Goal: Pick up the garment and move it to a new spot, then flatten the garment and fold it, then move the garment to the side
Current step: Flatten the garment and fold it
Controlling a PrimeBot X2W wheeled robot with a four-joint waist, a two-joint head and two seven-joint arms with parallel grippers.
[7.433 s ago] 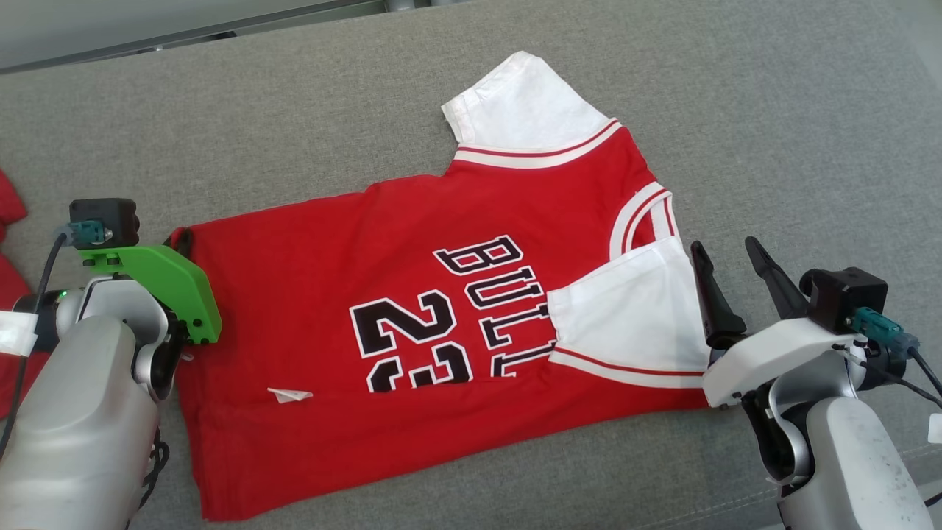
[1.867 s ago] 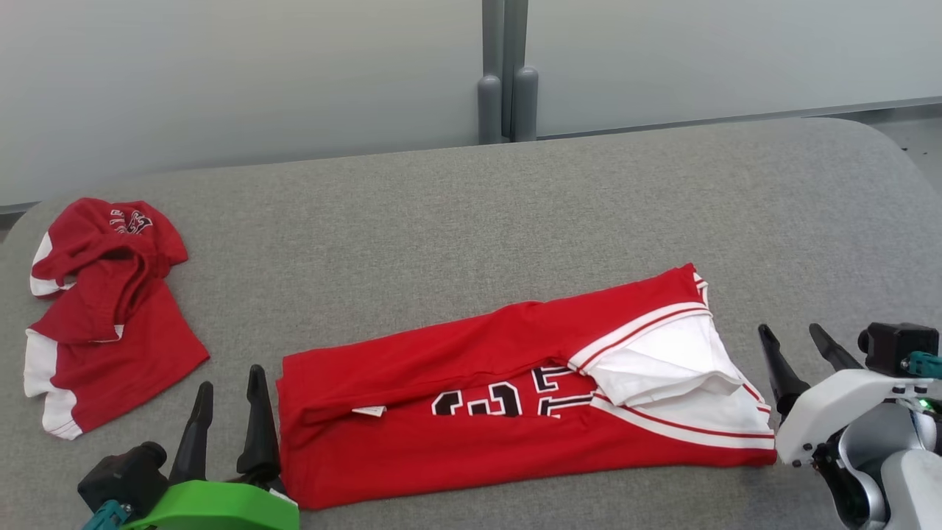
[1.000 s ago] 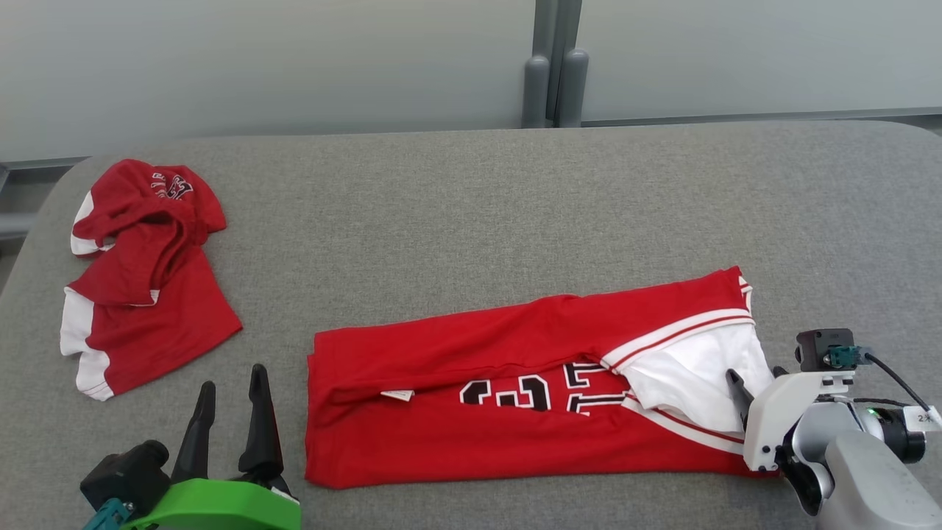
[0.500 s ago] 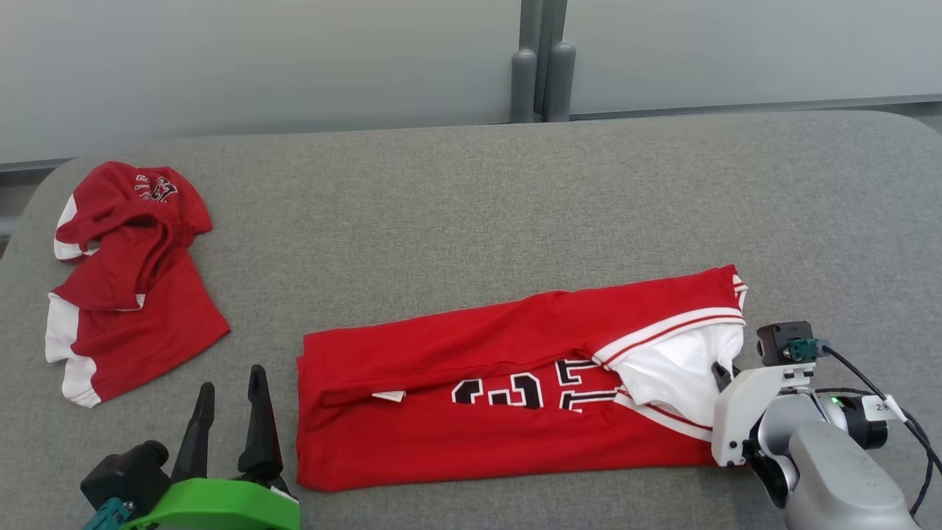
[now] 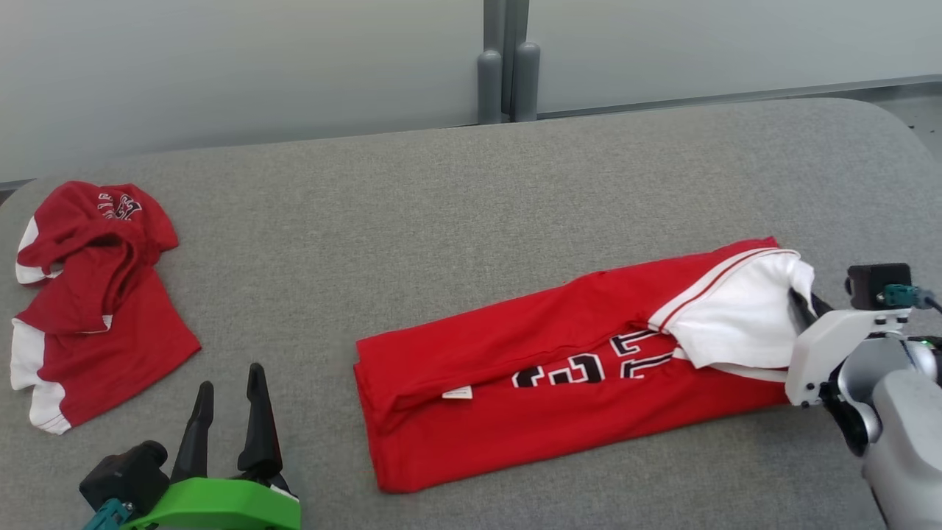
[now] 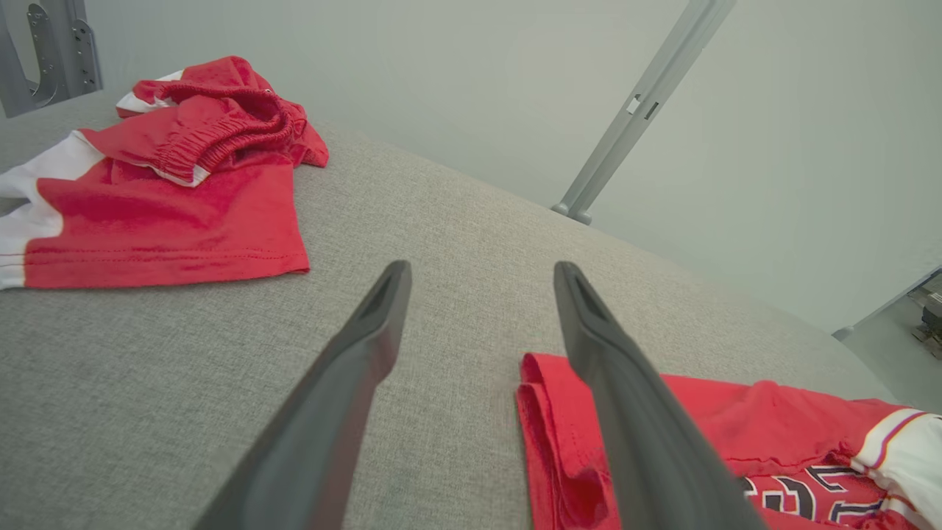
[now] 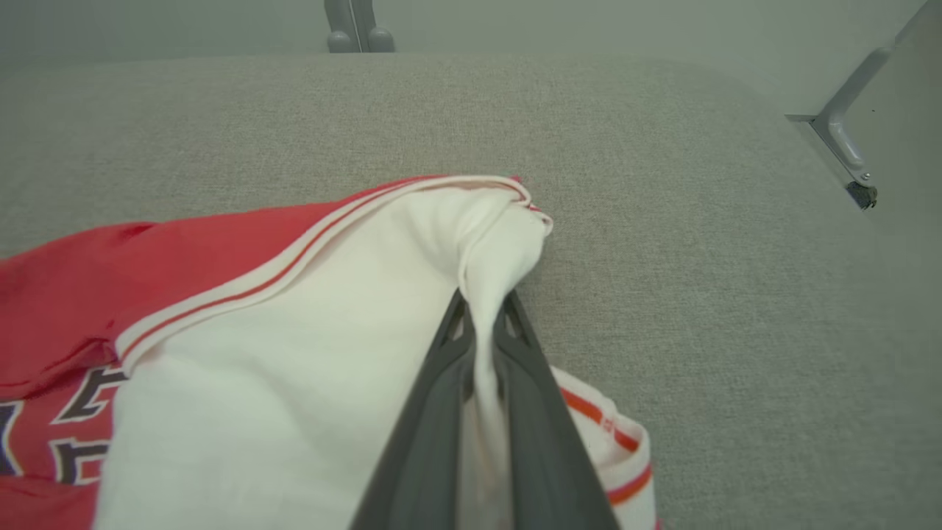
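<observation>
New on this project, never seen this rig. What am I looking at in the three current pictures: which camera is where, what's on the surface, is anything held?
It is a wheeled robot with two arms. The wide picture comes from a camera on its head, looking down at a grey padded surface. The other two come from cameras on its wrists, each looking along that arm's two dark fingers. On the surface lies a folded red jersey, and off to the robot's left a crumpled red garment. The right gripper is shut on the jersey's white sleeve, pinching a fold of it. The left gripper is open and holds nothing, near the jersey's other end.
</observation>
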